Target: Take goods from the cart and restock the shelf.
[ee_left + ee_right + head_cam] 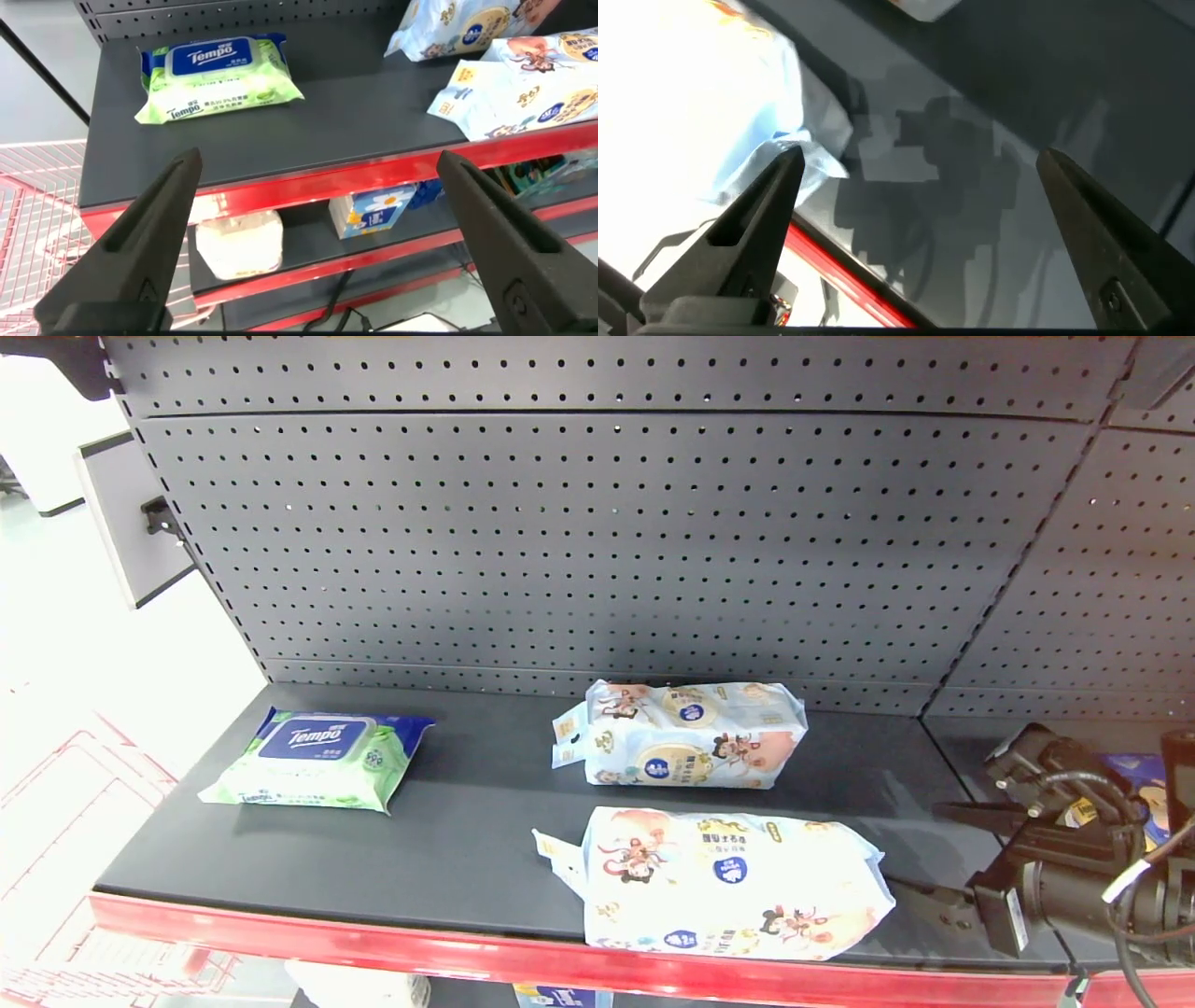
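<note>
A dark shelf [448,840] with a red front lip is carrying three soft packs. A green-and-blue wipes pack [317,758] is lying flat toward its left end. Right of middle, a pale cartoon-printed rear pack [686,735] is sitting near the back, and a matching front pack [728,884] is lying along the lip.

Place: you're in a shop aisle.
Signs: pegboard-backed shelf [467,821] (red front edge), packaged wipes [317,758], red wire cart [42,201].

white lettering on the wipes pack [220,89] label, ahead of the spread jaws of the left gripper [318,157]; tissue packs [728,882] bear unreadable print.
</note>
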You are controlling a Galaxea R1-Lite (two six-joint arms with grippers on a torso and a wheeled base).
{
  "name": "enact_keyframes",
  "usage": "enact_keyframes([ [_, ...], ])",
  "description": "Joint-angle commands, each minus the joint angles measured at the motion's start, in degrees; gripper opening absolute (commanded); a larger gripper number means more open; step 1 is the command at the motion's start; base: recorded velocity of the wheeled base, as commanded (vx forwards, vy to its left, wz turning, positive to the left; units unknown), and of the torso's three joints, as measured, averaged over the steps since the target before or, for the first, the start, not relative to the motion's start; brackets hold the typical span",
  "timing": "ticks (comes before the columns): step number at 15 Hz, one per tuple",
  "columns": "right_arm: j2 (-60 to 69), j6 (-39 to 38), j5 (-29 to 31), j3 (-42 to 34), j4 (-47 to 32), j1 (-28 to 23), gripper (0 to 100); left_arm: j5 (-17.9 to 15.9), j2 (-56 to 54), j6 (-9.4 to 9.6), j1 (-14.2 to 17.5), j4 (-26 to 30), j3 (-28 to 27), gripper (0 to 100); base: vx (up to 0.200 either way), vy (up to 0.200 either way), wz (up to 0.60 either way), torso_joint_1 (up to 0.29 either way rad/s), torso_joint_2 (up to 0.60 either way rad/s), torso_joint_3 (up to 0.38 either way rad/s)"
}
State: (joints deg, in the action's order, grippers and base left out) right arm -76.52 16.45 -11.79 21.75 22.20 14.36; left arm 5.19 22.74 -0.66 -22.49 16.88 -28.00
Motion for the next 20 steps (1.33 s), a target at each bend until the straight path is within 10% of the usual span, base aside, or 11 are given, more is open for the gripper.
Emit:
enact_keyframes([
  [1,0.06,-0.01,0.01,0.05,0.04,0.84,100,0.08,-0.24,-0.04,-0.01,-0.01,0.05,100,0.0,0.0,0.0,0.0,0.0,0.0],
  [20,-1.61,-0.01,-0.08,1.46,0.04,3.31,100,0.08,-0.67,-0.04,-0.01,-0.01,-0.04,100,0.0,0.0,0.0,0.0,0.0,0.0],
])
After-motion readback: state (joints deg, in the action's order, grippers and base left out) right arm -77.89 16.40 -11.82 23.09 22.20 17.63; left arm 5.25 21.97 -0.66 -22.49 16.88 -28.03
